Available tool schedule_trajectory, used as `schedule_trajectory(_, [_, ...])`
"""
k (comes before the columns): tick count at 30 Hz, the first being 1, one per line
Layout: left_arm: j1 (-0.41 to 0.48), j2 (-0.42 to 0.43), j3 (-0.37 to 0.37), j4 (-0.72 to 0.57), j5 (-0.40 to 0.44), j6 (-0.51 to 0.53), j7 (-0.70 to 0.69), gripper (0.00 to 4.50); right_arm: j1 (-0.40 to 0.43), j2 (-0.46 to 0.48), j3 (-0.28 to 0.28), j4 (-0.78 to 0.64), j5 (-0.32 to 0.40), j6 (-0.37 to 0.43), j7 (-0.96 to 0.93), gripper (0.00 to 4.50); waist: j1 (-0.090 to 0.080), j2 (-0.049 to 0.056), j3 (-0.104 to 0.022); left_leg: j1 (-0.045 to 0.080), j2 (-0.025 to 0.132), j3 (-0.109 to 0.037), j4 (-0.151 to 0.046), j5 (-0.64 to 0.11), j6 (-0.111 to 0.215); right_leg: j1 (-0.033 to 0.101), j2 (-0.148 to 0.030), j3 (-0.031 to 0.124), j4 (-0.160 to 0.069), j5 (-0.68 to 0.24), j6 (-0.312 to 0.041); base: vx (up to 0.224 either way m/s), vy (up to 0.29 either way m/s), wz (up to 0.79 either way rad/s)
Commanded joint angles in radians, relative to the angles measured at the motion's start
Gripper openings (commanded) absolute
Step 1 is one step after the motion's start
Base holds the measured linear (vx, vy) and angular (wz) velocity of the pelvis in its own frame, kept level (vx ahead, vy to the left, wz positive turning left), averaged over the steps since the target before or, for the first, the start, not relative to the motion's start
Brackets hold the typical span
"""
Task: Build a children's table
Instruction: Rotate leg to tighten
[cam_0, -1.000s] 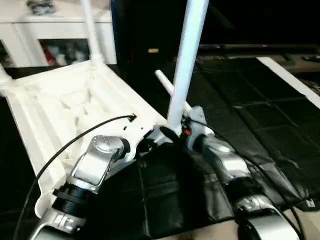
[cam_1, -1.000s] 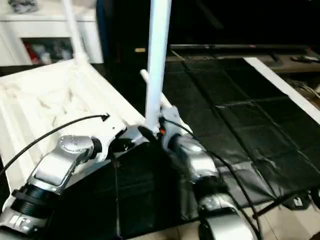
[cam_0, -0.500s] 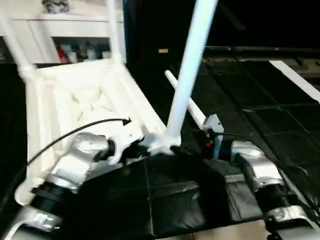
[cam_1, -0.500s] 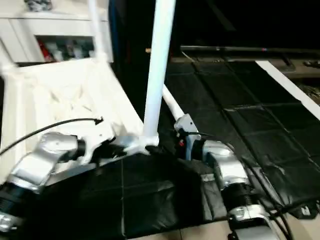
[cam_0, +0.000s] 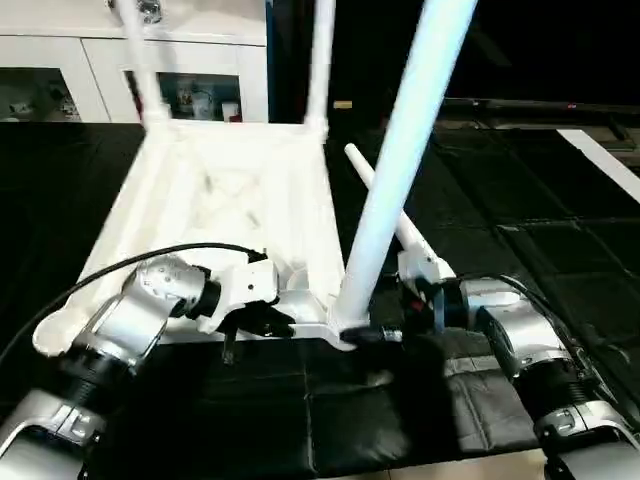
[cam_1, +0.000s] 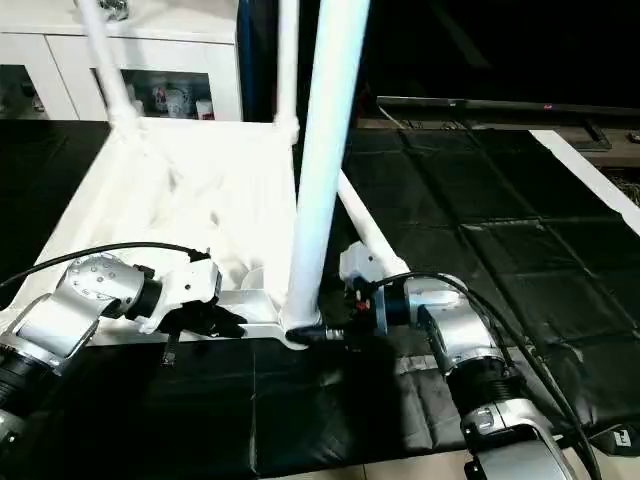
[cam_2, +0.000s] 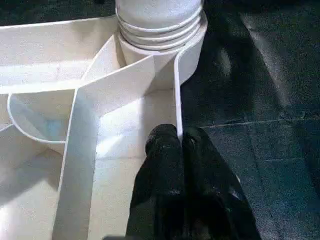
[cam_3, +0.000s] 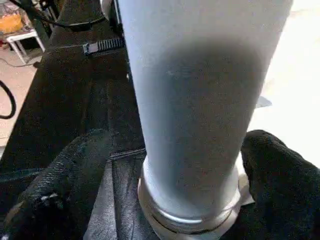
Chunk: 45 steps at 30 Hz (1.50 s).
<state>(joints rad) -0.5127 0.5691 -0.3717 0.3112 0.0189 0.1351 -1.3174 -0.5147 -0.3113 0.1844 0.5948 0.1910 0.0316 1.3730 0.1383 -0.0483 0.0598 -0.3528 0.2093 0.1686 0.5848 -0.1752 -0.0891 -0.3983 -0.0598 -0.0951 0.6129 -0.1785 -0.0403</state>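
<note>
The left gripper (cam_2: 181, 145) has its fingers clamped on the rim of the upturned table top (cam_0: 235, 200). The right gripper (cam_3: 170, 165) stands apart around one leg (cam_1: 325, 160). Three legs stand upright; a fourth (cam_0: 385, 205) lies on the black mat (cam_1: 480, 240).

We see a black mat (cam_1: 480, 250) covering the floor, its surface creased into a grid of squares. On it rests the children's table (cam_1: 200, 200), upside down, ribbed underside up, at about 10 o'clock from the middle of the mat. 1 loose white leg (cam_1: 362, 225) lies flat on the mat just beside the top's edge, toward 12 o'clock. At 5 o'clock, bare pale floor (cam_1: 420, 468) shows past the mat's near border.
</note>
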Motion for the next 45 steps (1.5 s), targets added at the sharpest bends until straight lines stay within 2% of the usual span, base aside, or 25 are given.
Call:
schedule_trajectory(1, [-0.017,0.004,-0.034,-0.002,0.011,-0.033,-0.035,0.0,-0.023,-0.008,-0.002,0.006,0.013,-0.01,0.025,4.0,-0.006,0.014,-0.07,0.008,0.033,-0.004,-0.066,-0.202,0.023,0.052,-0.087,0.06,-0.073,-0.245,-0.167,0.0,0.0,0.0])
schedule_trajectory(3, [-0.016,0.007,-0.038,0.003,0.006,-0.042,-0.043,0.0,-0.026,-0.008,-0.005,0.005,0.027,-0.002,0.037,3.68,-0.005,0.014,-0.071,0.008,0.032,-0.003,-0.066,-0.198,0.026,0.052,-0.086,0.06,-0.071,-0.232,-0.172,0.0,0.0,0.0])
schedule_trajectory(6, [-0.016,0.007,-0.038,0.009,0.006,-0.049,-0.048,0.0,-0.026,-0.01,-0.005,0.005,0.029,0.0,0.045,3.55,-0.005,0.014,-0.07,0.007,0.033,-0.003,-0.066,-0.2,0.025,0.052,-0.087,0.06,-0.071,-0.234,-0.172,0.0,0.0,0.0])
schedule_trajectory(13, [-0.016,0.01,-0.039,0.021,0.007,-0.066,-0.064,0.0,-0.033,-0.009,-0.009,0.023,0.034,-0.001,0.068,2.88,-0.002,0.014,-0.07,0.008,0.033,-0.004,-0.067,-0.207,0.02,0.052,-0.088,0.06,-0.073,-0.26,-0.166,0.0,0.0,0.0])
schedule_trajectory(23, [-0.023,0.015,-0.042,0.04,0.01,-0.08,-0.08,0.0,-0.031,-0.013,0.002,0.03,0.04,0.023,0.107,2.1,0.001,0.017,-0.071,0.009,0.034,-0.003,-0.066,-0.203,0.019,0.052,-0.088,0.06,-0.07,-0.236,-0.176,0.0,0.0,0.0])
schedule_trajectory(35, [-0.03,0.005,-0.031,0.066,0.011,-0.068,-0.07,0.0,-0.014,0.0,-0.001,0.014,0.062,0.044,0.106,1.99,0.001,0.021,-0.072,0.01,0.034,-0.004,-0.066,-0.212,0.014,0.052,-0.086,0.059,-0.069,-0.229,-0.183,0.0,0.0,0.0])
schedule_trajectory(37, [-0.031,-0.032,0.005,0.052,-0.01,0.028,0.001,0.0,0.008,0.035,-0.024,-0.007,0.067,0.086,0.0,1.99,0.001,0.021,-0.071,0.01,0.034,-0.004,-0.066,-0.216,0.01,0.053,-0.087,0.06,-0.069,-0.231,-0.184,0.0,0.0,0.0])
schedule_trajectory(39, [-0.034,-0.063,0.033,0.037,-0.012,0.092,0.079,0.0,0.018,0.077,-0.042,-0.001,0.043,0.111,-0.141,1.99,-0.002,0.022,-0.067,0.012,0.034,-0.006,-0.069,-0.23,-0.004,0.049,-0.089,0.06,-0.073,-0.259,-0.182,0.0,0.0,0.0])
schedule_trajectory(40, [-0.034,-0.063,0.033,0.037,-0.012,0.092,0.079,0.0,0.018,0.077,-0.042,-0.001,0.043,0.111,-0.141,1.99,-0.008,0.02,-0.065,0.012,0.029,-0.009,-0.071,-0.261,-0.013,0.052,-0.09,0.057,-0.081,-0.332,-0.162,0.0,0.0,0.0])
schedule_trajectory(41, [-0.034,-0.087,0.052,0.02,-0.016,0.145,0.129,0.0,0.021,0.108,-0.051,0.006,0.029,0.119,-0.231,1.99,-0.007,0.022,-0.064,0.013,0.028,-0.01,-0.072,-0.271,-0.015,0.052,-0.092,0.056,-0.085,-0.371,-0.147,0.0,0.0,0.0])
schedule_trajectory(43, [-0.025,-0.138,0.083,-0.03,-0.025,0.246,0.219,0.0,0.017,0.174,-0.068,0.022,0.016,0.141,-0.37,1.99,-0.017,0.02,-0.063,0.012,0.027,-0.012,-0.073,-0.276,-0.025,0.051,-0.092,0.057,-0.091,-0.42,-0.123,0.0,0.0,0.0])
schedule_trajectory(44, [-0.023,-0.151,0.09,-0.043,-0.028,0.271,0.238,0.0,0.014,0.189,-0.073,0.029,0.014,0.144,-0.401,1.99,-0.029,0.021,-0.06,0.01,0.028,-0.015,-0.075,-0.291,-0.029,0.05,-0.093,0.053,-0.094,-0.451,-0.118,0.0,0.0,0.0])
schedule_trajectory(45, [-0.016,-0.19,0.107,-0.081,-0.031,0.333,0.296,0.0,-0.003,0.234,-0.091,0.054,0.013,0.159,-0.491,1.99,-0.041,0.018,-0.06,0.004,0.025,-0.018,-0.076,-0.295,-0.031,0.054,-0.095,0.048,-0.097,-0.487,-0.101,0.0,0.0,0.0])
